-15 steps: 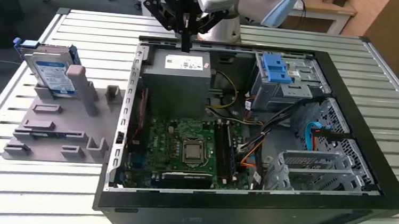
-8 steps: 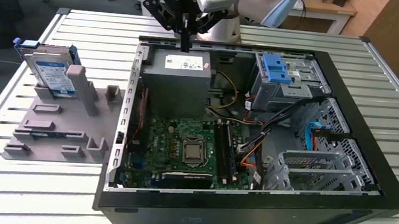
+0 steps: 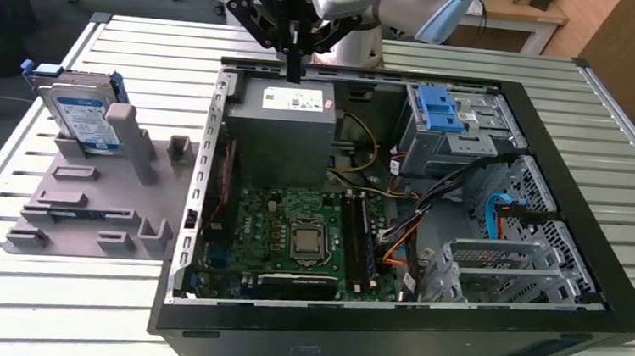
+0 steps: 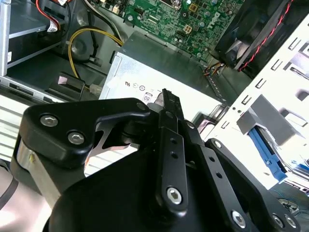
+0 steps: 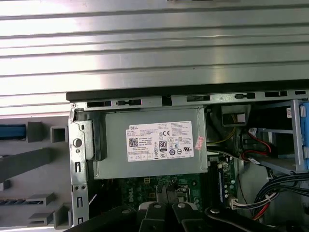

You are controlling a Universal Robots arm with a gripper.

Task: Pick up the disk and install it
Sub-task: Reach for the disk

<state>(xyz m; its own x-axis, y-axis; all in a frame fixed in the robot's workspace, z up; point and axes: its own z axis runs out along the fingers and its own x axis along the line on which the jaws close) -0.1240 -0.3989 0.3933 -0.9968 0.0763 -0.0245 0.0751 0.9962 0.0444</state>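
The gripper (image 3: 294, 70) hangs over the far edge of the open computer case (image 3: 397, 327), its fingers pressed together with nothing between them. In the second wrist view the closed fingertips show over the grey metal box (image 5: 154, 145) with the white sticker, which fills the far corner of the case on the exterior view's left.

The disk (image 3: 86, 119) is outside the case, well apart from the gripper. It stands upright at the far end of a grey fixture (image 3: 88, 202) on the slatted table (image 3: 25, 295), towards the exterior view's left, with a grey post (image 3: 128, 133) just beside it.

Open air lies above the disk and above the strip of table between the fixture and the case's left wall (image 3: 207, 161). Inside the case, the metal drive cage (image 3: 468, 139) with a blue latch (image 3: 438, 111) sits at the far side on the exterior view's right. Cables (image 3: 453, 189) crowd the space near it, and the green board (image 3: 302, 228) lies flat on the bottom.
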